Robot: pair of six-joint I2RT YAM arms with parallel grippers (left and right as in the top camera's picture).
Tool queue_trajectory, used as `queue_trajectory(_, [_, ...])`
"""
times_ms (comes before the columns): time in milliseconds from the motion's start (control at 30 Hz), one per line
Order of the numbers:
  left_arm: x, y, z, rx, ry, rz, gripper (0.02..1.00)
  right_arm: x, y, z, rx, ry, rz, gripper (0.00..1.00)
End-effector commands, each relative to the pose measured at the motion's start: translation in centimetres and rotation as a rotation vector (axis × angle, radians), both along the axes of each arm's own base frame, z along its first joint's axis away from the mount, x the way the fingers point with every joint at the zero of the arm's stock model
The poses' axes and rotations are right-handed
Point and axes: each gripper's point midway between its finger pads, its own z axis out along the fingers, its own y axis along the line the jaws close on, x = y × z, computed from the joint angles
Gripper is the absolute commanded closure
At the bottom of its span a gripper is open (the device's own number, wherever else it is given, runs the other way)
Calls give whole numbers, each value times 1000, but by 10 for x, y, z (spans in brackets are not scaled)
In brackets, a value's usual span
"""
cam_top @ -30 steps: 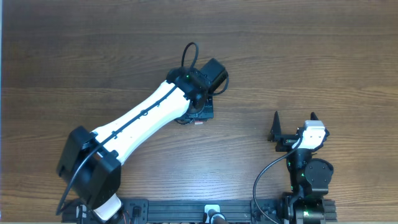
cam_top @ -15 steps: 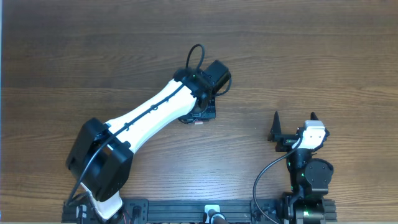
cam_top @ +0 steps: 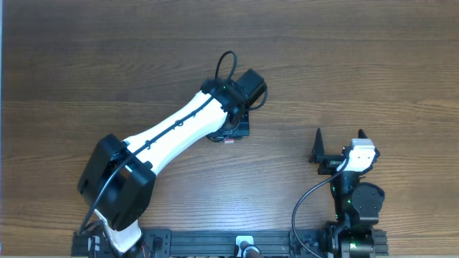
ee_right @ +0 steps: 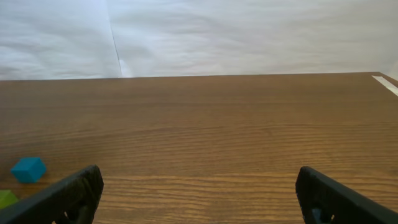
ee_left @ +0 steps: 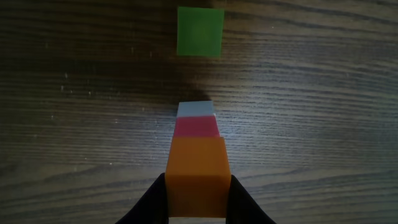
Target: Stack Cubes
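**Wooden desk, three cubes on its surface**

The dark, wood-grained desk (cam_top: 373,57) carries a green cube (ee_left: 199,31) lying flat on its own. Near it, but apart, a pale cube (ee_left: 195,109) appears to rest on the wood. A blue cube (ee_right: 28,168) also sits on the desk.

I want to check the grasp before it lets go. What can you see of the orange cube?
The orange cube is plain, smooth and matte, with crisp edges and no markings, and it sits square rather than tilted. It is held in the left gripper, whose dark fingers press two opposite sides. It is lined up over a red cube and a pale cube. Whether it rests on the red one cannot be told. The green cube lies apart on the wooden table.
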Motion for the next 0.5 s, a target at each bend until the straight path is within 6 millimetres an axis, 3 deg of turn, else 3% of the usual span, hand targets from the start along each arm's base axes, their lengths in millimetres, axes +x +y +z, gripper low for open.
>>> queue_trajectory(33, [8,0,-1,7,-13,-6,980,0,3,-1,0,-2,15,9])
queue_trajectory(500, [6,1,-5,18,0,-6,980,0,3,-1,0,-2,15,7])
